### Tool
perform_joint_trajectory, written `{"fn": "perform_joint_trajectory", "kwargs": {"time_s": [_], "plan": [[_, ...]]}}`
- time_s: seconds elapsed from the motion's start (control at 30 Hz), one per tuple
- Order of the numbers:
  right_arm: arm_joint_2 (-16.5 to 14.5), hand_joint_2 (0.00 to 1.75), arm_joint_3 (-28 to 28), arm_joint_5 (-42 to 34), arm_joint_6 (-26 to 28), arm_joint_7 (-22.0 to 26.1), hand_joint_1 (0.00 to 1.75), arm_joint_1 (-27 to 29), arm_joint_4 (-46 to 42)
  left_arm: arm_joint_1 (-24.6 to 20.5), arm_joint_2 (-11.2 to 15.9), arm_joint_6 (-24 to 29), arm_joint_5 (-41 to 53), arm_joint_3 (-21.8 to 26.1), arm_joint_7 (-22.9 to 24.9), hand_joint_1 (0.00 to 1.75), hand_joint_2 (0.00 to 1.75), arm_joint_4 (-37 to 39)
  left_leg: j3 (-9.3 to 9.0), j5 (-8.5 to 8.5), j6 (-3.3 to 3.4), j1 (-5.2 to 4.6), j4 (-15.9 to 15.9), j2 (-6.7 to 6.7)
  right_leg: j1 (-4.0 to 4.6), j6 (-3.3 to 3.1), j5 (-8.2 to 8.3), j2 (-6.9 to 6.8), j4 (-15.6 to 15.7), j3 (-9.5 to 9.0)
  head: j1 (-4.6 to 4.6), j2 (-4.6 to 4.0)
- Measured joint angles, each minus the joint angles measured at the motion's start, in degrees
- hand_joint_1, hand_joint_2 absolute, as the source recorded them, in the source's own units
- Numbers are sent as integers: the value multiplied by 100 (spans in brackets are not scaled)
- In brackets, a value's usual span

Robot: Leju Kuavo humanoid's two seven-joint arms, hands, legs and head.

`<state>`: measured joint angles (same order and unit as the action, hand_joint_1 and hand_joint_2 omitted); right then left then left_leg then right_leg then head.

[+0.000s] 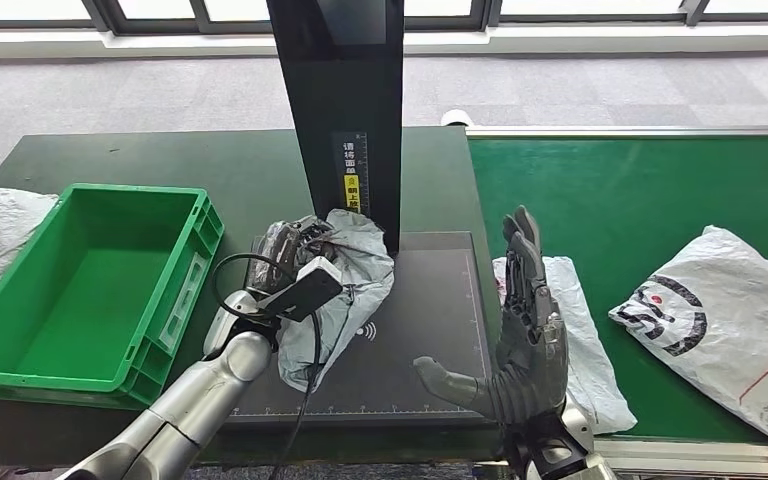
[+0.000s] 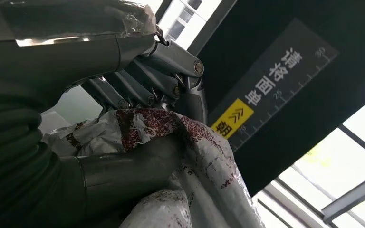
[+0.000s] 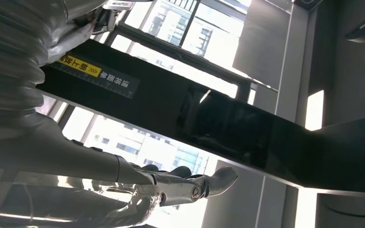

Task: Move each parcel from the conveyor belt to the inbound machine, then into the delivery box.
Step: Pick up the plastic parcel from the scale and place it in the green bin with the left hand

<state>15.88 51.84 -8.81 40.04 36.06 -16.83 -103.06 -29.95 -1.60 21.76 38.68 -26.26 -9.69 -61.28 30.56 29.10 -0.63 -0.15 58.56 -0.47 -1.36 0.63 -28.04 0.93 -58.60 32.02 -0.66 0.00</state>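
Head view: at lower centre the left robot hand [image 1: 295, 250] grasps a crumpled grey parcel [image 1: 350, 275] over the dark scanning pad [image 1: 430, 330] of the inbound machine [image 1: 345, 110], whose black column rises at top centre. The right robot hand [image 1: 520, 340] stands released, fingers spread and pointing up, at the pad's right edge. Two more white parcels [image 1: 725, 320] lie on the green conveyor belt [image 1: 620, 200] at right. A green delivery box [image 1: 90, 290] sits on the counter [image 1: 250, 165] at left.
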Motion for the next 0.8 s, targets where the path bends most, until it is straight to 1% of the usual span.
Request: {"fn": "perform_joint_trajectory", "kwargs": {"time_s": [0.17, 0.33, 0.47, 0.57, 0.67, 0.8], "plan": [[17, 175, 0, -18, -2, -18, 0, 1, 2, -18, 153, 313, 225, 338, 169, 175, 175, -156, 4, -2, 0, 0, 1, 2, -1, -4, 6, 2, 0, 2, 0, 0], [91, 175, 13, -217, -2, -62, 0, -56, 11, -200, 448, 374, 686, 1027, 391, 175, 175, -338, 5, -7, -6, 0, 1, 8, 1, -8, 14, 4, -1, 10, 0, 0], [164, 175, 57, -455, -10, -121, 0, -237, 47, -213, 605, 361, 1153, 1540, 563, 175, 175, -596, 15, -19, -4, 3, 0, 4, 3, -11, 17, 2, -4, 16, 0, 0], [196, 175, 171, -627, -27, -151, 0, -442, 80, -143, 681, 325, 1480, 1903, 709, 175, 175, -882, 20, -21, -4, 4, 0, 4, 3, -12, 19, 3, -5, 21, 0, 0], [220, 175, 273, -693, -21, -174, 0, -590, 111, -77, 717, 254, 1583, 2222, 730, 175, 175, -1124, 21, -21, -4, 3, 1, 3, 2, -12, 21, 2, -4, 23, 0, 0], [239, 175, 348, -717, -8, -197, 0, -677, 143, -24, 740, 224, 1633, 2434, 731, 175, 175, -1285, 25, -21, -4, 3, 1, -2, 2, -11, 21, -2, -3, 24, 0, 0]]}}
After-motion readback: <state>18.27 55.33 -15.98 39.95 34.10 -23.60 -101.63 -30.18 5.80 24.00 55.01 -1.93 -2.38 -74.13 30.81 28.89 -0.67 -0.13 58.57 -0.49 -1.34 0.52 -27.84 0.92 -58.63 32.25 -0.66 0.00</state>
